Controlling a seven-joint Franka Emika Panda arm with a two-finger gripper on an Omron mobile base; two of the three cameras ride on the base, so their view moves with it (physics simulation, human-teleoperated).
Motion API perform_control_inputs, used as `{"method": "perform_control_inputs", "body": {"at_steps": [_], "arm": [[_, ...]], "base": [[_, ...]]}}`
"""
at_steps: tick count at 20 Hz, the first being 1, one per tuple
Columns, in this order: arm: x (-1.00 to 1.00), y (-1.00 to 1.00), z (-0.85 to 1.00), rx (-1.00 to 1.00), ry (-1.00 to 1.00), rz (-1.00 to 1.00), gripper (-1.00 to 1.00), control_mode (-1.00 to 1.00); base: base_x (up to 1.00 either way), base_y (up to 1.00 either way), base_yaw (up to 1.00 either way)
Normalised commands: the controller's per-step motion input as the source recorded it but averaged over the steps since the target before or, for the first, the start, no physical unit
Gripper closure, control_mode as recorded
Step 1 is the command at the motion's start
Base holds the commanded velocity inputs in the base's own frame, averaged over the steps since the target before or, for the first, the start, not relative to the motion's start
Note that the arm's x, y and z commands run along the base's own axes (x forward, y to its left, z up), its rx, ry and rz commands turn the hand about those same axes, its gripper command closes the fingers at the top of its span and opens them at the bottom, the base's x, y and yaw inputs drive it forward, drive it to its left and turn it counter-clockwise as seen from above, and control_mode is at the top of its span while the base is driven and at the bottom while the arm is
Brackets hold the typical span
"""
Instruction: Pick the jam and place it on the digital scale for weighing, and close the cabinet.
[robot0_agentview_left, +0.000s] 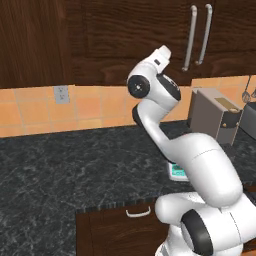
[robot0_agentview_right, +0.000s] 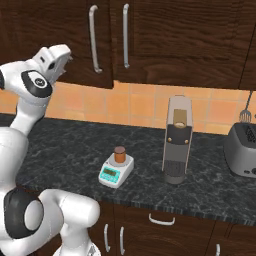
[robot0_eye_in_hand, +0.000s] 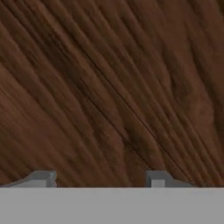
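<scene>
The jam (robot0_agentview_right: 119, 154), a small orange jar with a dark brown lid, stands upright on the digital scale (robot0_agentview_right: 114, 173), white with a teal front panel, on the dark counter. A corner of the scale (robot0_agentview_left: 177, 173) peeks out from behind the arm. The cabinet (robot0_agentview_right: 165, 35) is dark brown wood, and the left of its doors with long grey handles (robot0_agentview_right: 93, 38) looks slightly open. My gripper (robot0_eye_in_hand: 100, 179) is raised close to the cabinet front (robot0_eye_in_hand: 109, 87). Its fingertips stand apart with nothing between them. The hand (robot0_agentview_right: 54, 59) sits just left of the handles.
A tall coffee machine (robot0_agentview_right: 178, 145) stands right of the scale and a grey toaster (robot0_agentview_right: 242, 150) is at the far right. A whisk (robot0_agentview_right: 246, 114) hangs on the tiled wall. A wall outlet (robot0_agentview_left: 61, 93) is at the left, and drawers (robot0_agentview_left: 138, 213) lie below the counter edge.
</scene>
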Motion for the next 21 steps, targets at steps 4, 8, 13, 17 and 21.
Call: {"method": "perform_control_inputs", "body": {"at_steps": [4,8,13,17,21], "arm": [[1.0,-0.55,-0.14,0.08,-0.01,0.22,-1.0,-1.0],[1.0,-0.37,-0.35,0.0,-0.01,0.16,-1.0,-1.0],[1.0,-0.35,-0.18,0.06,0.15,0.11,-1.0,-1.0],[1.0,-0.58,0.01,0.17,0.39,0.17,-1.0,-1.0],[1.0,-0.71,-0.12,0.15,0.28,0.24,-1.0,-1.0]], "base": [[0.0,0.0,0.0],[0.0,0.0,0.0],[0.0,0.0,0.0],[0.0,0.0,0.0],[0.0,0.0,0.0]]}}
